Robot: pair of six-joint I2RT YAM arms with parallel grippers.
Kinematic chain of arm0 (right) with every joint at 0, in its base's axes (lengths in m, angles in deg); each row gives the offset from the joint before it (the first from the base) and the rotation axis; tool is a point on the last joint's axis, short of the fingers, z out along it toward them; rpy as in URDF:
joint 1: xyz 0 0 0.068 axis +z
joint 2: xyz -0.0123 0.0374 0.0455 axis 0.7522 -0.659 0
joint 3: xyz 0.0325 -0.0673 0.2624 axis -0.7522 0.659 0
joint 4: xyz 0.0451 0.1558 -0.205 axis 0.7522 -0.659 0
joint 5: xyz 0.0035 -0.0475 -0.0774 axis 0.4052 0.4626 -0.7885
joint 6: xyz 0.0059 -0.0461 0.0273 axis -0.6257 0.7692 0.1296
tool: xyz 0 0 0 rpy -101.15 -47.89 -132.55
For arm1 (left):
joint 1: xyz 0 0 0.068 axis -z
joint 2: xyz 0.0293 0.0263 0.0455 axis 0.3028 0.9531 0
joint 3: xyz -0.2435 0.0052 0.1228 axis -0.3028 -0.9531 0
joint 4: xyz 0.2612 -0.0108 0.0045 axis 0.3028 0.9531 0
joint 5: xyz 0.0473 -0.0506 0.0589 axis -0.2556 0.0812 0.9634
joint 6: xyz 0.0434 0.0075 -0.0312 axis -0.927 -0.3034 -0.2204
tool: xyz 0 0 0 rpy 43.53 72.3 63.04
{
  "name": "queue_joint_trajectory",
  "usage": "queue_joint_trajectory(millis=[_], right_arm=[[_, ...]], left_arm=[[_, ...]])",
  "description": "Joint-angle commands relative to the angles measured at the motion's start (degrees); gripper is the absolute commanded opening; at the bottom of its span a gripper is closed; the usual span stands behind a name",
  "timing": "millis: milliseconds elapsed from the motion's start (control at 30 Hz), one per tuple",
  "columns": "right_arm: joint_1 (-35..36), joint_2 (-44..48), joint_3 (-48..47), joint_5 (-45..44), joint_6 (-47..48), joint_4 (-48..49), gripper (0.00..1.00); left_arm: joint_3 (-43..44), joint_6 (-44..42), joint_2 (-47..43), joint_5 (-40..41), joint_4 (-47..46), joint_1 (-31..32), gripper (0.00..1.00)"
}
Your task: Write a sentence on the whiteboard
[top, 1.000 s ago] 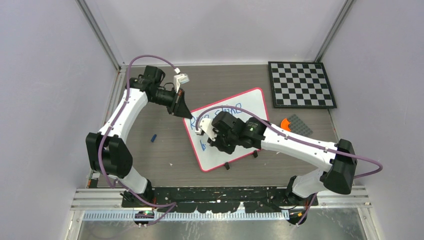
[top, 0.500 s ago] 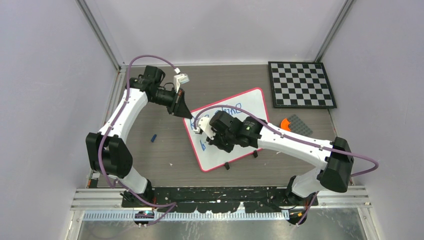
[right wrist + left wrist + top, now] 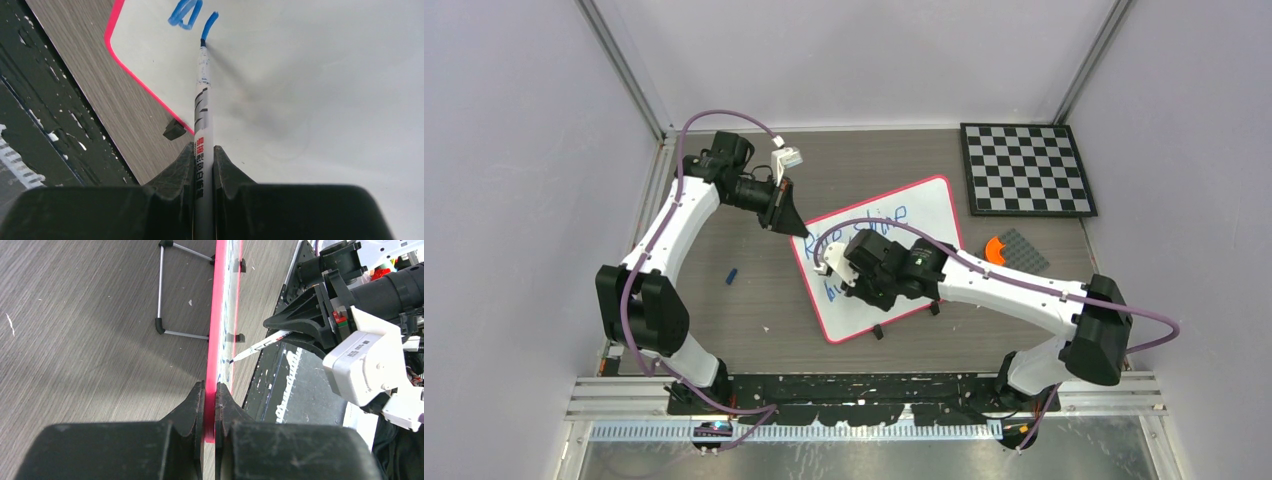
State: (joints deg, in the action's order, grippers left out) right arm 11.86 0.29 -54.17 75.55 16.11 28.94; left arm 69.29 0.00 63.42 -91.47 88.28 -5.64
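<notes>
**Marker tip on board**
Left gripper (image 3: 210, 390) was clamped on the whiteboard's (image 3: 929, 200) pink left rim, mid-table. Right gripper (image 3: 203, 150) pinched the marker (image 3: 202, 100), tip touching a blue stroke of the sentence (image 3: 894, 220) near the near-left corner.

Left arm (image 3: 672, 228): elbow low at the left, forearm rising, wrist bent to the right.
Left gripper (image 3: 210, 388): jaws closed on the whiteboard (image 3: 220, 315) rim.
Right arm (image 3: 1014, 287): stretched leftward from its base.
Right gripper (image 3: 203, 148): jaws clamped on a marker (image 3: 202, 100), wrist tilted down.
</notes>
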Motion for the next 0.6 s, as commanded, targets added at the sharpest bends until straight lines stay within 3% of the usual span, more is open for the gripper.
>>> queue_joint_trajectory(millis=[0, 567], right_arm=[[-0.28, 1.46, 1.48, -0.43, -0.47, -0.44, 0.00], [-0.50, -0.41, -3.32, -1.17, -0.52, 1.81, 0.00]], left_arm=[[0.00, -0.82, 0.25, 5.58, -1.27, 0.76, 0.00], [0.22, -0.67, 0.34, 5.73, -1.18, 0.76, 0.00]])
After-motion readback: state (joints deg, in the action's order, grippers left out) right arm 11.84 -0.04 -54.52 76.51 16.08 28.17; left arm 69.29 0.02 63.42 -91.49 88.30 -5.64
